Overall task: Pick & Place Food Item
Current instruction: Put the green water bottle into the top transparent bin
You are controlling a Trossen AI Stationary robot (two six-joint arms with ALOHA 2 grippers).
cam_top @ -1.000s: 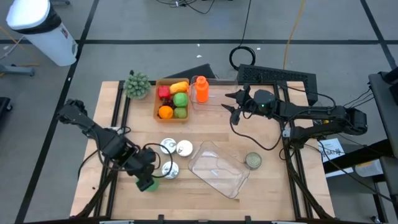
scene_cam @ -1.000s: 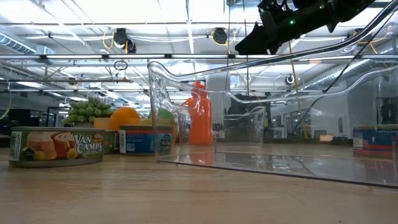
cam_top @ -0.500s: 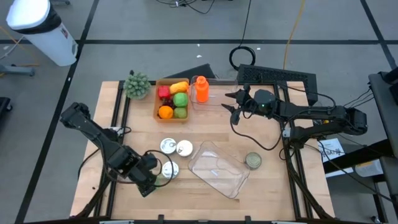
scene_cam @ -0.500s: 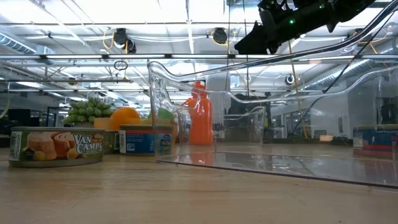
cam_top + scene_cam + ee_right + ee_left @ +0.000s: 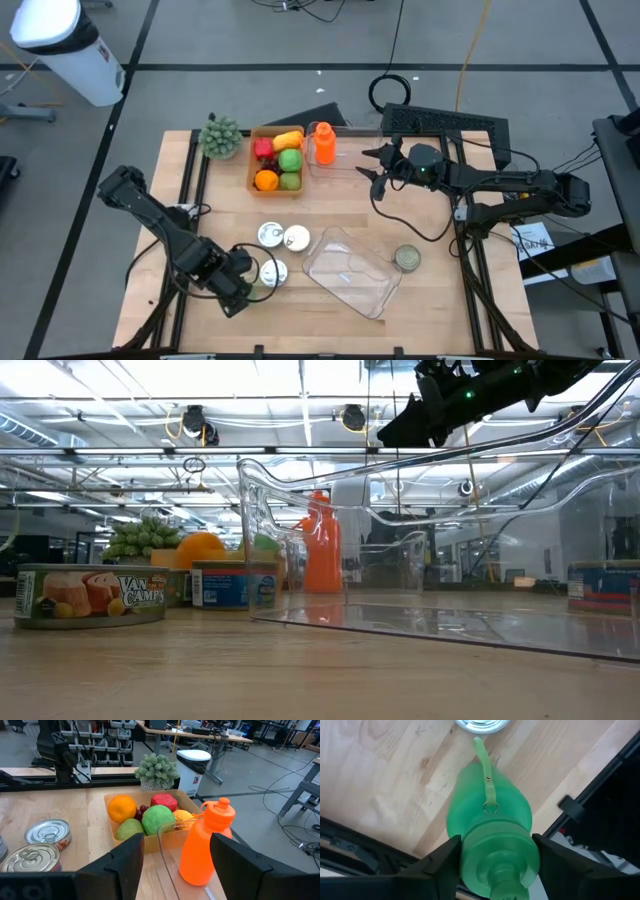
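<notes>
Left gripper [image 5: 492, 865] fingers [image 5: 440, 865] now clamped narrow around green bottle's [image 5: 487, 835] cap; wide a second ago. Bottle stands upright on surface [image 5: 330, 205] at near-left edge, beside cans [image 5: 272, 236]. Grasp looks secured; lift next. Left arm reaches low. Right gripper [image 5: 375, 172] waits, half-open, empty, near orange bottle [image 5: 322, 143].

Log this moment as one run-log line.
left hand: closed on green bottle at table's front-left | right hand: open, waiting by orange bottle
</notes>
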